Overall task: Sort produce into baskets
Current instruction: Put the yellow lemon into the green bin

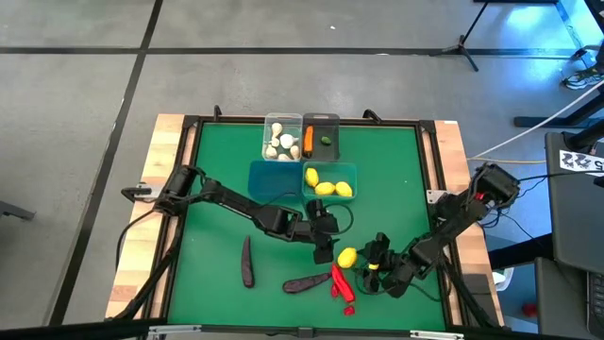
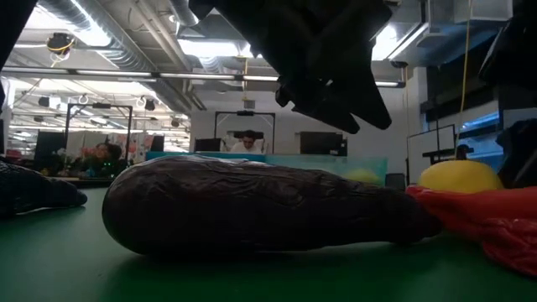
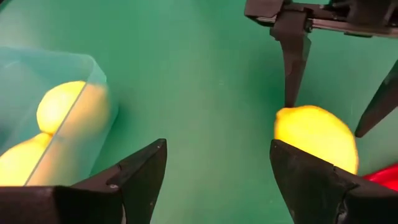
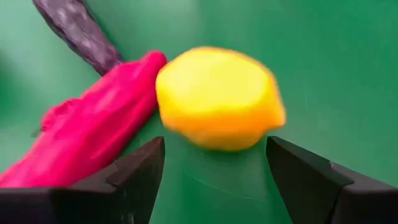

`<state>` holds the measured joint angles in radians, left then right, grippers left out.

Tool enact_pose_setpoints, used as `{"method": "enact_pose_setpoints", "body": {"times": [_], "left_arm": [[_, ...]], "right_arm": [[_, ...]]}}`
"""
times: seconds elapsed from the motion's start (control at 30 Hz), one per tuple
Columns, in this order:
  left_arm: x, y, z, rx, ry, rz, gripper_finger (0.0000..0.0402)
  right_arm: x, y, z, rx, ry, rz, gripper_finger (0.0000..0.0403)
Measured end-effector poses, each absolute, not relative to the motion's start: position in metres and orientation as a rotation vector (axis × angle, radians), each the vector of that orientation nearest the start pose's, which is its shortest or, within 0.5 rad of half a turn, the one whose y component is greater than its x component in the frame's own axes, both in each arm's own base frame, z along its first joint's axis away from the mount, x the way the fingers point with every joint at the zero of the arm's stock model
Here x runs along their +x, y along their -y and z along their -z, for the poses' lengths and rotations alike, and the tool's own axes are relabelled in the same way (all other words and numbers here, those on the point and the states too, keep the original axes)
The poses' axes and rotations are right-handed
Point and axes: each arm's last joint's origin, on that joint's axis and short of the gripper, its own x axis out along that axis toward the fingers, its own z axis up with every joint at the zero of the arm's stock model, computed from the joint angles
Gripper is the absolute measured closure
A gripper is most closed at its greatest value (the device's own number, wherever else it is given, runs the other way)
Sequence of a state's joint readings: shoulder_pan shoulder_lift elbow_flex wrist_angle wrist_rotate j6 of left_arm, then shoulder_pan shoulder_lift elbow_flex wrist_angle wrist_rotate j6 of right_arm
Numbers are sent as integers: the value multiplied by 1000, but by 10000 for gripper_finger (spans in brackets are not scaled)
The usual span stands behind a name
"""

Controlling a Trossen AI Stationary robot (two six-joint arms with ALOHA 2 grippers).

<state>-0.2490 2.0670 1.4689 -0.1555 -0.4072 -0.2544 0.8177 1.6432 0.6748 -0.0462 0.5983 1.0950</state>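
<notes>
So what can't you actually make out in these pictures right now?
- Low view: the baskets are hidden behind the eggplant filling the foreground.
- Low view: the loose lemon shows only its top; the red chili covers the rest.
- High view: the green piece in the dark grey basket is too small to identify.
- Left wrist view: the lemon basket is cut off by the picture's edge.
- Right wrist view: the lemon is blurred.

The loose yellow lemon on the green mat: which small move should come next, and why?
Probably the right gripper should advance a little and close on the loose yellow lemon. Its fingers are open, with the lemon just ahead between them. The left gripper, also open, sits beside it, near the teal-blue plastic bin holding lemons.
</notes>
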Motion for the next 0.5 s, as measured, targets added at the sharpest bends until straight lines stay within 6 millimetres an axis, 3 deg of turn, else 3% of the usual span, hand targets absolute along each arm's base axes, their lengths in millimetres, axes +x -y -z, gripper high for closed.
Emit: {"method": "enact_pose_setpoints", "body": {"times": [0.2,0.5], "left_arm": [[438,100,-181,4,-713,-244,121],[436,99,-179,11,-736,-248,121]], "right_arm": [[208,-188,-114,358,-753,267,123],[239,-157,-118,269,-706,308,123]]}}
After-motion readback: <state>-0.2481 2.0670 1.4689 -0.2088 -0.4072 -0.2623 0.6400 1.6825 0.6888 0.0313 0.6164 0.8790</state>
